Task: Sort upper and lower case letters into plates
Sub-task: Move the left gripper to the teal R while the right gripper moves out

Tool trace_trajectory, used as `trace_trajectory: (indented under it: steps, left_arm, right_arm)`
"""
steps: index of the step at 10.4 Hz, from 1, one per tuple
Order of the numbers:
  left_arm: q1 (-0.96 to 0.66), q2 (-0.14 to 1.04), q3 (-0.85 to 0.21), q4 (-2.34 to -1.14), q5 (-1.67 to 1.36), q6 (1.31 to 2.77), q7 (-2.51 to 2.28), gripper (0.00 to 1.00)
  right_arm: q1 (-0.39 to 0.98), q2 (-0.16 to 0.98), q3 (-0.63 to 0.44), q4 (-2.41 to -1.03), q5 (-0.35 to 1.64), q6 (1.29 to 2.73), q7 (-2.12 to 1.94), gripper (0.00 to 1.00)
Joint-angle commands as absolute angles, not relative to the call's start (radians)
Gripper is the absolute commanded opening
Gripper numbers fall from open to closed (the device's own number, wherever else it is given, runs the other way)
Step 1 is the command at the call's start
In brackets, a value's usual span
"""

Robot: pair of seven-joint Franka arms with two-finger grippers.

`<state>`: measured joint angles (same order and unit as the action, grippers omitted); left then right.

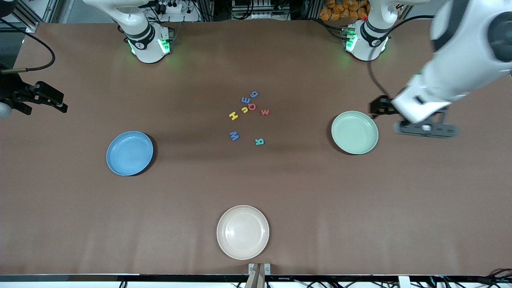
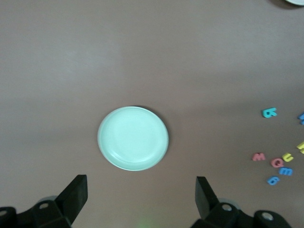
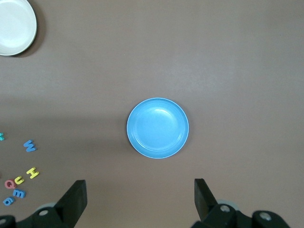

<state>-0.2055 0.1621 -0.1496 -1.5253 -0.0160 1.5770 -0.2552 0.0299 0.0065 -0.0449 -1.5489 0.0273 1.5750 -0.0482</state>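
Note:
Several small letters (image 1: 248,112) in red, yellow, blue and teal lie loose mid-table, between the two plates; they also show in the left wrist view as letters (image 2: 278,161). The blue plate (image 1: 129,153) lies toward the right arm's end and holds nothing. The mint green plate (image 1: 354,132) lies toward the left arm's end, also bare. My left gripper (image 2: 141,194) hangs open, high beside the mint plate (image 2: 133,138). My right gripper (image 3: 140,194) hangs open, high over the table's end, looking down on the blue plate (image 3: 157,128). Neither gripper holds anything.
A cream-white plate (image 1: 243,232) lies nearest the front camera, near the table's front edge. The arms' bases (image 1: 150,42) stand along the table's edge farthest from the front camera. Brown table surface (image 1: 256,180) lies between the plates.

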Motion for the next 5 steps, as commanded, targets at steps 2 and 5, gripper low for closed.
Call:
trace_trajectory:
  steps: [2,5]
  left_arm:
    - [-0.264,0.248,-0.212,-1.517,-0.034,1.613,-0.441,1.00]
    - [-0.320,0.342,-0.258,-1.520,-0.123,1.756,-0.627,1.00]
  right_arm:
    - [0.021,0.014,-0.040,-1.534,0.044,1.533,-0.051,1.00]
    - [0.050,0.020,-0.038,-1.580,0.044,1.580,-0.048,1.00]
